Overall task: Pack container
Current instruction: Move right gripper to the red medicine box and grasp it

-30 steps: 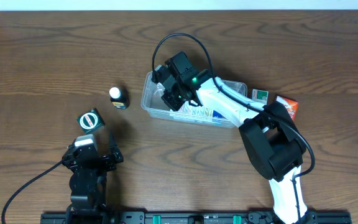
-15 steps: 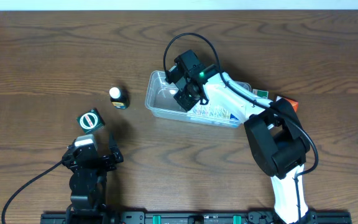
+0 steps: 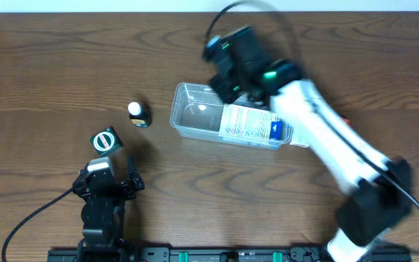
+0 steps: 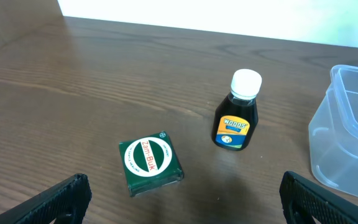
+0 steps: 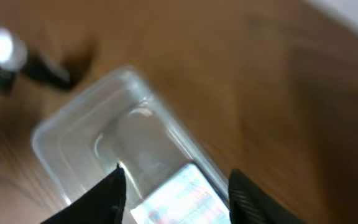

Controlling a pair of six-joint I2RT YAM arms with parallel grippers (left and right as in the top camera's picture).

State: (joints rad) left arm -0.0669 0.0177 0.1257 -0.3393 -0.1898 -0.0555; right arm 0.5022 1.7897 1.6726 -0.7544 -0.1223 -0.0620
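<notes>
**Three things on the wood**

We see a dark wooden surface point(image 3: 64, 58) carrying the clear container point(image 3: 182, 109) near centre. Left of it a small white-capped bottle point(image 3: 138, 113) stands upright. A green box point(image 3: 106, 140) lies further left, apart from both.

My table point(image 3: 49, 58) is dark brown wood with a strong wavy grain, and it fills nearly everything seen from overhead. Along its far edge runs a pale, whitish strip point(image 3: 86, 4); wall or floor, I cannot tell. A black rail point(image 3: 166, 255) lines the near edge. The light is soft, leaving a dull sheen on the wood.
</notes>
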